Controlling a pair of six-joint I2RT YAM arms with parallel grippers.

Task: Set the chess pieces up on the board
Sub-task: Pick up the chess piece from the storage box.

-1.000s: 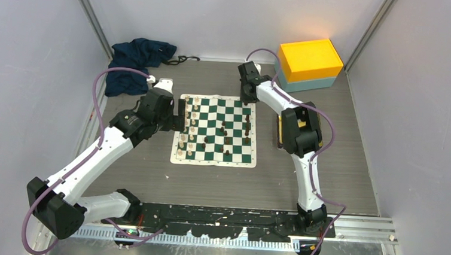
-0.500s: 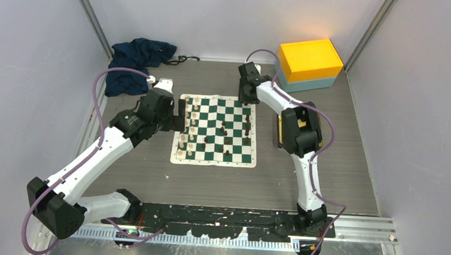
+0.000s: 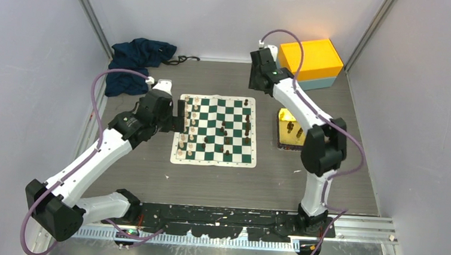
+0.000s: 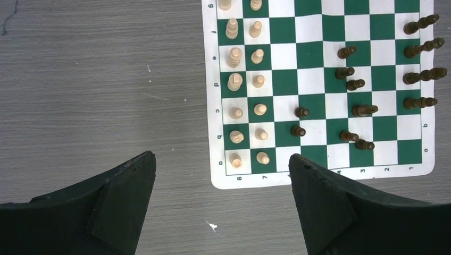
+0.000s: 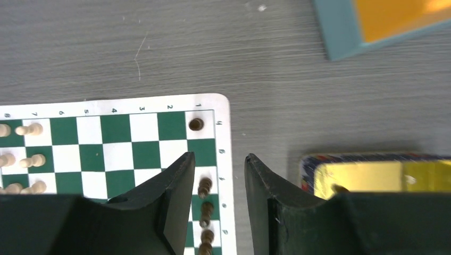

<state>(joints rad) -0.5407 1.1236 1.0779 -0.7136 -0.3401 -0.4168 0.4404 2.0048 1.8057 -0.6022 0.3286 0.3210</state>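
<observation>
The left wrist camera looks down on the board (image 4: 311,79). Fourteen cream pieces (image 4: 258,81) stand in two rows at one side, and twelve dark pieces (image 4: 355,84) stand further across. The picture's top edge cuts off more. The right wrist camera adds a corner piece (image 5: 195,124), dark and alone. The gold tray (image 5: 372,178) is half hidden. The left claw (image 4: 222,159) and the right claw (image 5: 219,158) both gape apart, holding nothing.

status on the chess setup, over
Left jaws open, empty, at the board edge by the cream pieces. Right jaws open, empty, over its dark-side edge. Dark pieces scattered mid-board, some in the gold tray.
</observation>
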